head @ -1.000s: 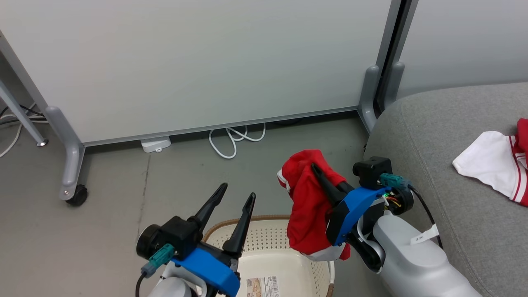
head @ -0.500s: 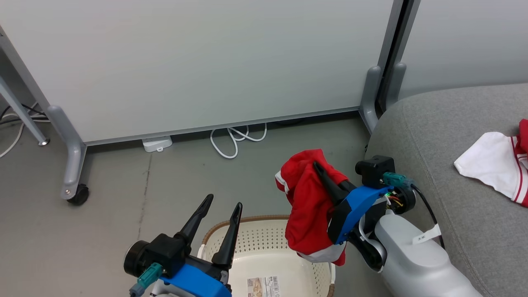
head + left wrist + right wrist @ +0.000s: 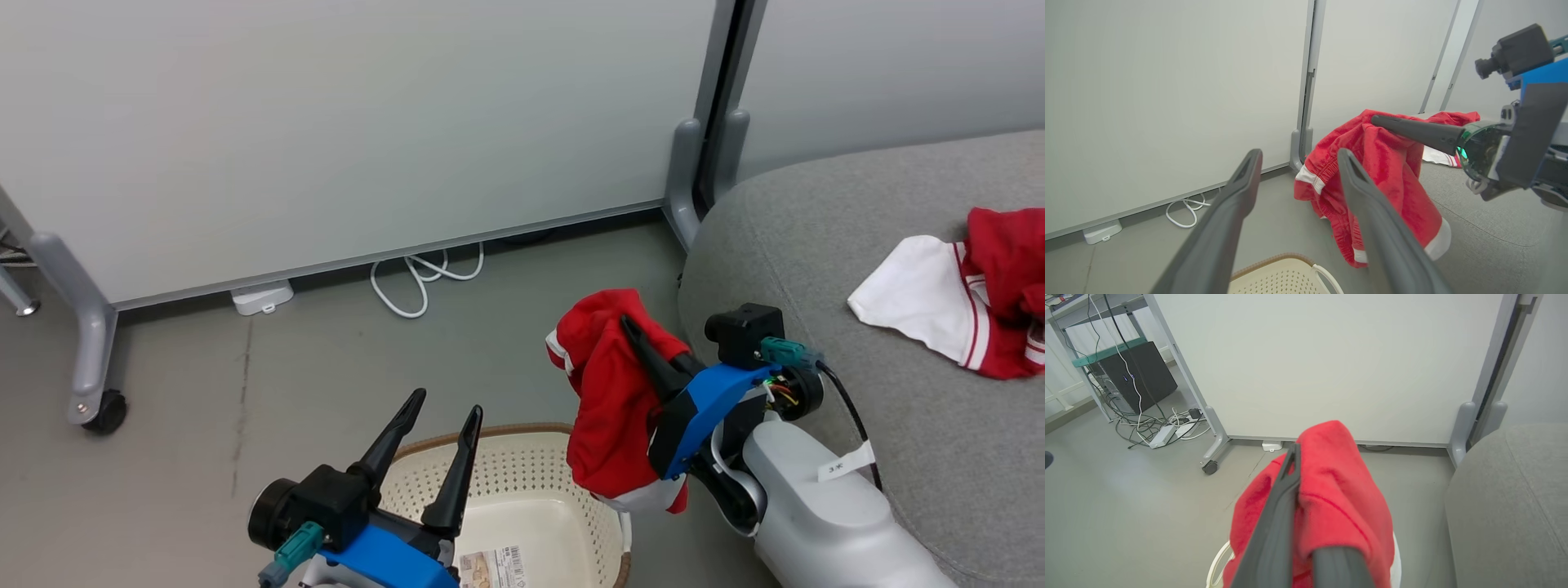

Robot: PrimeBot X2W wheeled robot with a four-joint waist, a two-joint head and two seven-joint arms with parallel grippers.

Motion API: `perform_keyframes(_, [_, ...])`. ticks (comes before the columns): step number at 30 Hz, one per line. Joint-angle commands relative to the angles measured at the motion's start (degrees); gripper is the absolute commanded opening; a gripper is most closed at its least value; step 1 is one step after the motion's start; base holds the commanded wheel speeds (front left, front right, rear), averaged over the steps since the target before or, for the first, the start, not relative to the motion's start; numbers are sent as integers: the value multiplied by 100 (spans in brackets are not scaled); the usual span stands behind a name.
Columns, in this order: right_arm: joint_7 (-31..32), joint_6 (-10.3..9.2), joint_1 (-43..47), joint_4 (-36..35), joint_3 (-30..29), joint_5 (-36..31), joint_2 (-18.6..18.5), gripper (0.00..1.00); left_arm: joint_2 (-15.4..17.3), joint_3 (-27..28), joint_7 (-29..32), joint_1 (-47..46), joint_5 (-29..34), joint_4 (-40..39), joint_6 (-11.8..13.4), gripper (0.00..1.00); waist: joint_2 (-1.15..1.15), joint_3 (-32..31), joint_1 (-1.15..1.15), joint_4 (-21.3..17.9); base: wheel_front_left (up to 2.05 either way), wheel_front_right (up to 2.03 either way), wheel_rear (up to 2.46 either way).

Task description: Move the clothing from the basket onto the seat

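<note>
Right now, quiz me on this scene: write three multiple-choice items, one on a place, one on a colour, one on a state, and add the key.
1. Where does the white striped garment lie?
A. on the floor
B. on the grey sofa
C. draped over the left arm

2. What colour is the hanging garment in the right jaws?
A. blue
B. red with white trim
C. all grey

3. How do the left jaws stand?
A. shut on a shirt
B. shut on a cable
C. open, holding nothing

Key:
1 B, it rests on the grey upholstery.
2 B, red cloth with white bands drapes from the shut jaws.
3 C, they stand apart above the basket with nothing between them.
</note>
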Motion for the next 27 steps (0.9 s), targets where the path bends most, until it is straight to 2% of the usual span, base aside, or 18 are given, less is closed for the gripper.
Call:
perform_keyframes(1, [5,2,76,-27,-31,-21,-25,0,-7,33,-15,8,-9,-3,-4,100,0,22,0,-203,0,0,0])
perform_keyframes(19, [21,3,97,-166,-265,-91,-91,0,-91,122,-15,-49,49,16,-4,100,0,212,0,-2105,0,0,0])
perform_keyframes(27, [8,3,146,-229,-395,-139,-92,0,-52,99,-15,-127,66,-7,-5,100,0,362,0,-2674,0,0,0])
